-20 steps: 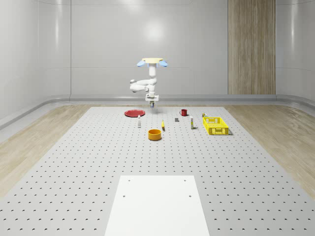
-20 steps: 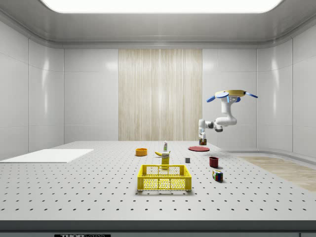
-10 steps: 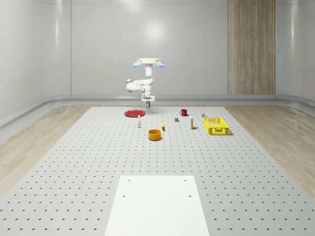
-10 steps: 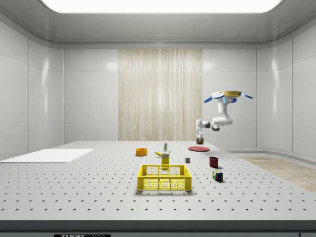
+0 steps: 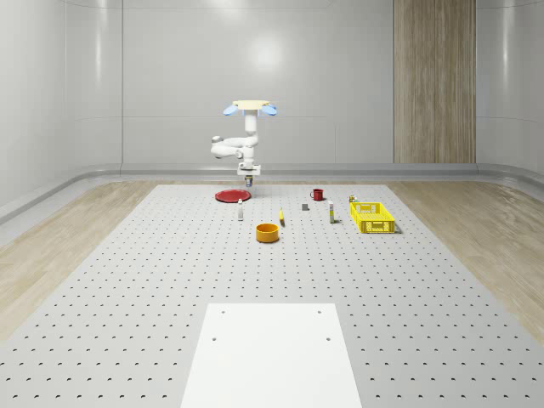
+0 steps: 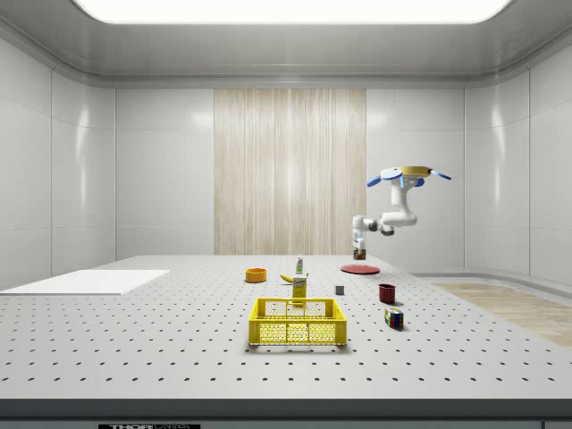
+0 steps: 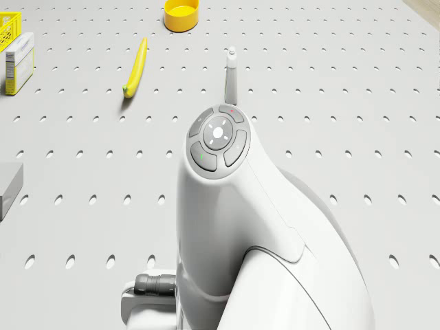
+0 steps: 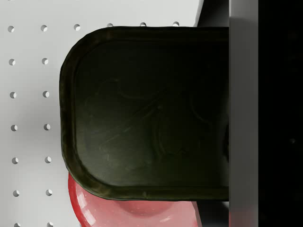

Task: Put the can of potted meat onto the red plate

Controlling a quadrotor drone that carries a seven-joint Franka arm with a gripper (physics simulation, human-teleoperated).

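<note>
1. whole-scene view: i see the drone (image 5: 250,107) hovering in the air just beside the red plate (image 5: 230,196), on that view's right of it. the arm hangs below with the gripper (image 5: 247,179) above the plate's near-right rim. a small dark object sits at the gripper, which i take to be the can of potted meat (image 5: 247,181). the orange bowl (image 5: 268,232), red mug (image 5: 317,195) and yellow crate (image 5: 371,216) stand well apart from the plate.

2. side view: the drone (image 6: 408,173) hovers high, and the gripper (image 6: 359,250) hangs above the red plate (image 6: 359,268), clear of it. the can (image 6: 359,253) is held off the surface, not yet touching the plate.

3. drone view: the arm's wrist housing (image 7: 218,137) covers the middle. beyond it lie a banana (image 7: 134,67), a yellow bowl (image 7: 181,14) and a slim white bottle (image 7: 231,75) on the perforated table (image 7: 357,103).

4. wrist view: the can of potted meat (image 8: 147,113) is clamped in the gripper, one dark finger (image 8: 265,113) pressed against its side. part of the red plate (image 8: 132,213) shows beneath the can's edge.

5. judgement: i am in the carry step, nearly over the target. the next move calls for centring the can over the plate, lowering until it rests, then releasing the grip.
</note>
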